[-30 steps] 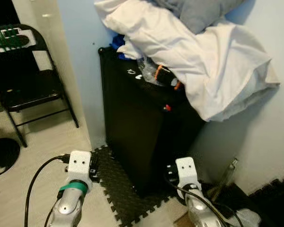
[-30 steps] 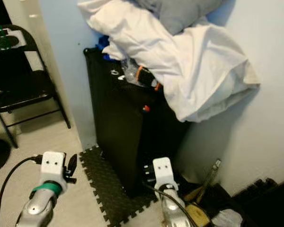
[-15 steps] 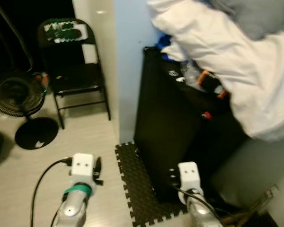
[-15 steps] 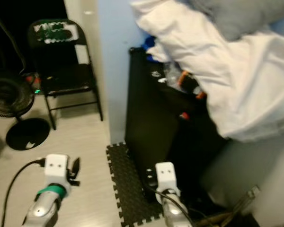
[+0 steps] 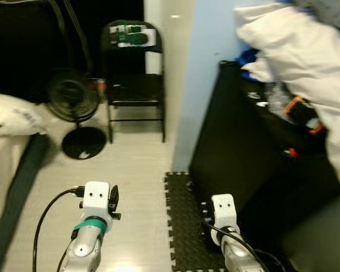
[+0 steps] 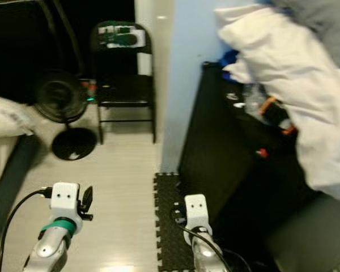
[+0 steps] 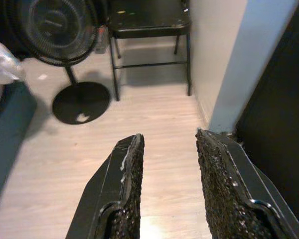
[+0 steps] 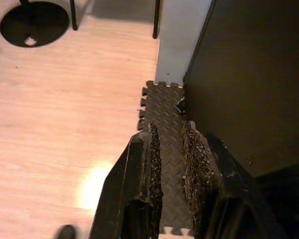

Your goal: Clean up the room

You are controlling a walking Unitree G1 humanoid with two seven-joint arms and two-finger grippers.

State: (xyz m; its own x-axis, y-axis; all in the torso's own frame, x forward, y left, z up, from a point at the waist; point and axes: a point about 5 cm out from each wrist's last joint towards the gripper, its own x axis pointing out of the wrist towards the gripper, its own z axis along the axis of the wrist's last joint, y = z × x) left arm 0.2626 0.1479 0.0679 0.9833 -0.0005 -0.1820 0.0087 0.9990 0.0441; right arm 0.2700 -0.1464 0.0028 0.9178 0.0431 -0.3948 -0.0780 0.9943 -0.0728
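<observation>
The room lies before me with pale wood floor (image 5: 130,170) in the middle. Far on my left a white pillow (image 5: 14,116) rests on the edge of a bed, above a dark strip that runs along the floor. Next to it stands a black fan (image 5: 73,96) on a round base, and just beside that a black folding chair (image 5: 135,85) against the dark doorway, with something green and white hung on its backrest.

My left claw (image 7: 167,184) hangs low over the bare floor, its two black fingers (image 7: 124,194) held apart with nothing between them. It faces the fan and the chair.

A pale wall corner (image 5: 178,68) comes next, then a black foam mat (image 5: 184,218) with toothed edges at its foot. My right claw (image 8: 170,174) hangs over that mat, fingers nearly together, a narrow gap left, holding nothing.

On my right a tall black cabinet (image 5: 238,147) stands on the mat against the blue wall. On top of it are a crumpled clear plastic bag, a black thing with orange edges, something blue, and a heap of white bedding (image 5: 303,51) spilling down its right side.
</observation>
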